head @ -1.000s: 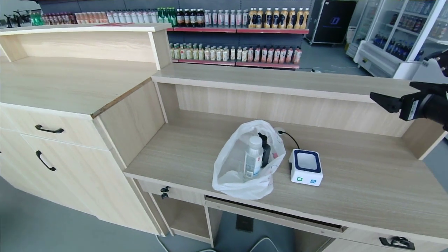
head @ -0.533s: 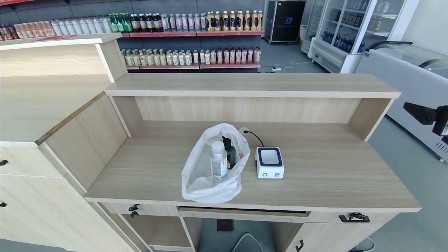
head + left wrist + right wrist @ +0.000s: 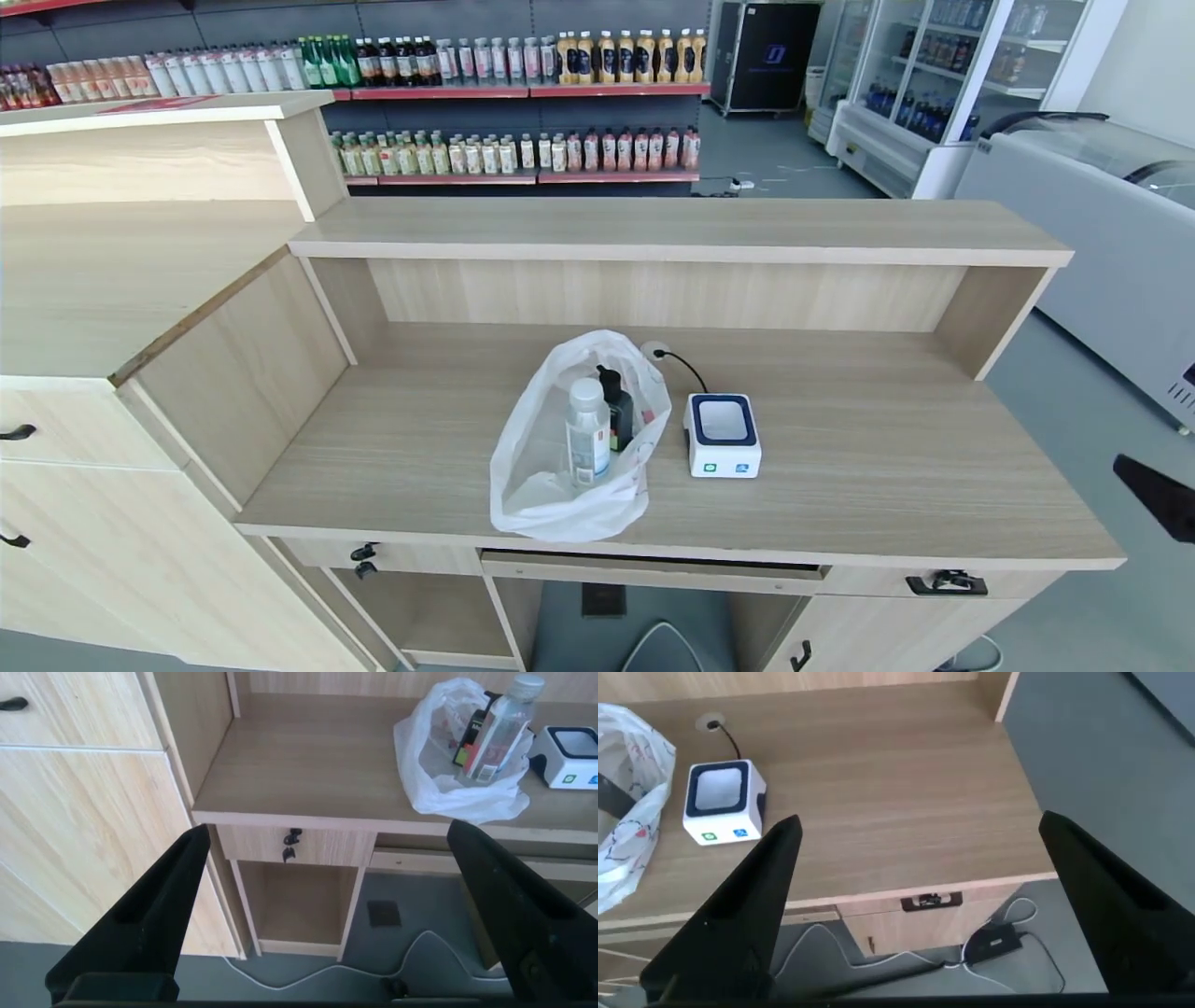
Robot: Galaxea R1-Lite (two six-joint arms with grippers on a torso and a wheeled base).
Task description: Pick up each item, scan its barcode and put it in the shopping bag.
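A white plastic shopping bag [image 3: 551,485] stands open on the wooden counter [image 3: 887,467]. Inside it, a clear bottle with a white cap [image 3: 587,431] stands upright beside a dark bottle [image 3: 616,409]. To the bag's right sits the white scanner [image 3: 722,434] with its dark-rimmed window. One of my right gripper's fingers [image 3: 1158,493] shows low beyond the counter's right end. In the right wrist view the right gripper [image 3: 920,905] is open and empty, before the counter's front edge, with the scanner [image 3: 724,798] beyond. My left gripper [image 3: 327,915] is open and empty, before the counter's front left, far from the bag [image 3: 448,775].
A black cable [image 3: 681,366] runs from the scanner to a hole at the back. A raised ledge [image 3: 681,229] walls the counter's rear; a taller counter [image 3: 140,280] stands left. Drawers with black handles [image 3: 945,584] sit under the front edge. A chest freezer [image 3: 1102,233] stands right.
The head camera swung right a second ago, then nearly held. My right gripper has dropped from ledge height at the right but is still above the counter's level, off its right end. Bag and scanner stay put.
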